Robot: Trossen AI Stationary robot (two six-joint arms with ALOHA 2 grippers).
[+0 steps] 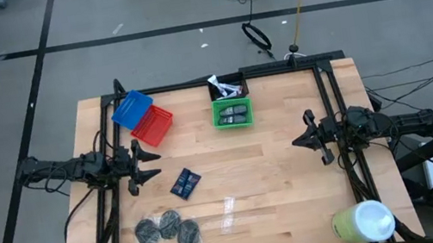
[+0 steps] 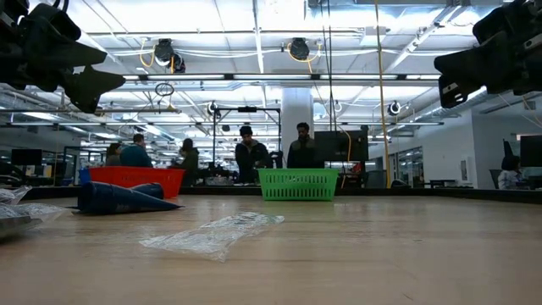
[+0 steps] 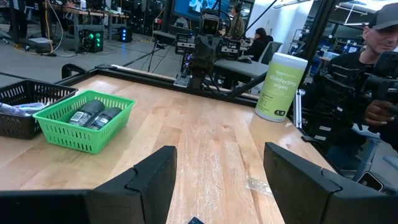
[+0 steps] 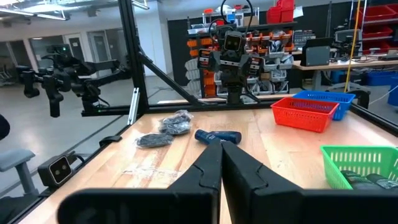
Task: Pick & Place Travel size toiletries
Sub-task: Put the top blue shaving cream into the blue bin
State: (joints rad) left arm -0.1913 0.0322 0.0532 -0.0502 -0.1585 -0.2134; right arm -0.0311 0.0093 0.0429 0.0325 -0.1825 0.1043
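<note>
Two dark blue rounded tubes [image 1: 185, 182] lie flat on the table near its middle, and three dark grey round discs [image 1: 164, 230] lie near the near-left corner. Two dark grey oval pieces [image 1: 234, 116] lie in a green basket [image 1: 217, 114]. White-silver tubes [image 1: 224, 88] lie in a black basket [image 1: 241, 79] behind it. My left gripper [image 1: 152, 163] hovers open above the table's left side, left of the blue tubes. My right gripper [image 1: 298, 141] hovers shut on nothing at the right side. The right wrist view shows the blue tubes and discs [image 4: 165, 130] ahead of that gripper.
A blue basket [image 1: 131, 107] and a red basket [image 1: 153, 125] sit at the far left. A clear plastic wrapper scrap [image 1: 229, 215] lies near the front middle. A yellow-green wipes cylinder [image 1: 363, 222] stands at the near-right corner. People stand beyond the table, one close [image 3: 379, 56].
</note>
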